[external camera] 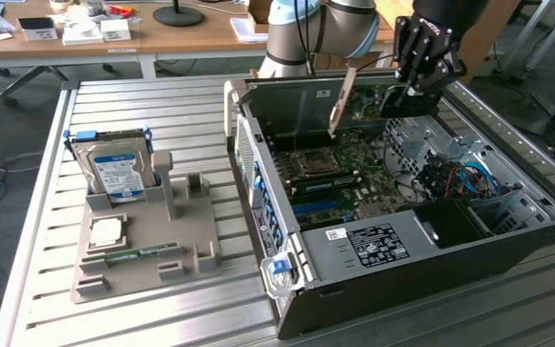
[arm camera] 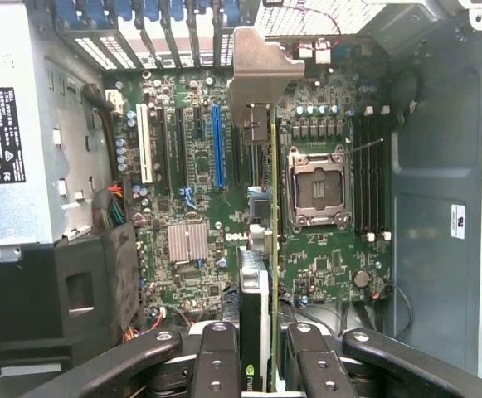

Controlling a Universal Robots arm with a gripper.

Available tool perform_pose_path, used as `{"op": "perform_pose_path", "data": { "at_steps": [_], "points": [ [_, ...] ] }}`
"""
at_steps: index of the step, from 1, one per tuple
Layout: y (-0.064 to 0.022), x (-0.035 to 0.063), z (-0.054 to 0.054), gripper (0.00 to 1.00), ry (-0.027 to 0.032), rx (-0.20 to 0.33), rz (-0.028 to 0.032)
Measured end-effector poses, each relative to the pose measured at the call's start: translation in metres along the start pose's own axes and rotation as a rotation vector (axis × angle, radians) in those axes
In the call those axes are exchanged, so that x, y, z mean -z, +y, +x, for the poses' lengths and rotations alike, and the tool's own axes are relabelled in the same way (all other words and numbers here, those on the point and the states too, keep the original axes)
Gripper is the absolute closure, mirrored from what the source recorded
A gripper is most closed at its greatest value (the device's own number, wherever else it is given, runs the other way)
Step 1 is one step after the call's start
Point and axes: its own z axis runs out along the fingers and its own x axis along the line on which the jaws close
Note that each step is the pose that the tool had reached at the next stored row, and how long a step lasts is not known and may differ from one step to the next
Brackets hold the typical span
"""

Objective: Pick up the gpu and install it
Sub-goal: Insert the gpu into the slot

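Aloft, the gripper (external camera: pixel 410 101) pinches the gpu (external camera: pixel 341 101), edge-on and partly hidden, above the motherboard (external camera: pixel 345 163). A hard drive (external camera: pixel 113 170) stands apart.

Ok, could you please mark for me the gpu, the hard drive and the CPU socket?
gpu (arm camera: pixel 261 73), wrist view, on its metal end bracket.
hard drive (external camera: pixel 116 173), exterior view, on its blue-white label.
CPU socket (external camera: pixel 314 163), exterior view, on the middle of its metal frame.
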Motion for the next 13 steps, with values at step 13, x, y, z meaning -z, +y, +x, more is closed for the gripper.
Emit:
{"op": "perform_pose_path", "data": {
  "at_steps": [13],
  "points": [
    [0.0162, 0.0005, 0.001, 0.73, 0.0, 0.0, 0.0]
  ]
}}
